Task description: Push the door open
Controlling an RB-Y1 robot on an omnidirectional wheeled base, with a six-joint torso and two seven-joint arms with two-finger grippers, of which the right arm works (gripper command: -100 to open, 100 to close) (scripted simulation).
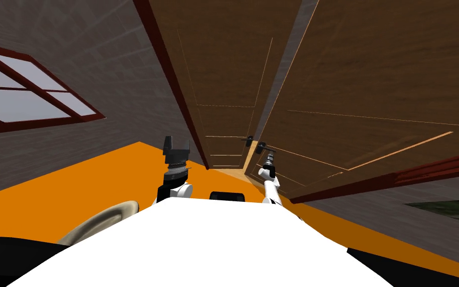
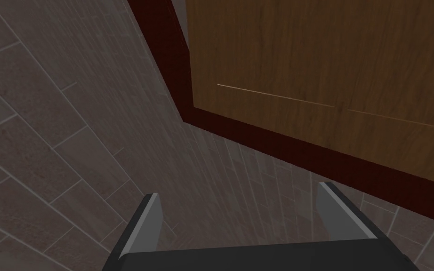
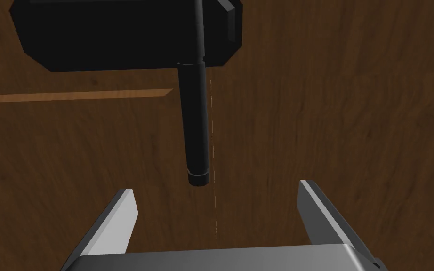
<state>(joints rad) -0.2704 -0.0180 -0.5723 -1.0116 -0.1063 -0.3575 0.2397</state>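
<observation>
Right gripper (image 3: 216, 221) extended at door (image 3: 352, 117) — fingers spread, one black handle (image 3: 197, 127) just ahead; left gripper (image 2: 239, 216) raised, fingers spread.

Grey tiled walls (image 1: 99, 60), orange floor (image 1: 74, 189), red-framed window (image 1: 24, 99) on the left, possibly a beige chair back (image 1: 99, 218)

The door (image 3: 343, 103) is brown wood grain (thin paler panel lines), its lever handle (image 3: 196, 127) black, the door frame (image 2: 162, 42) dark red, the wall (image 2: 46, 117) grey tiles, the floor (image 1: 74, 184) orange.
</observation>
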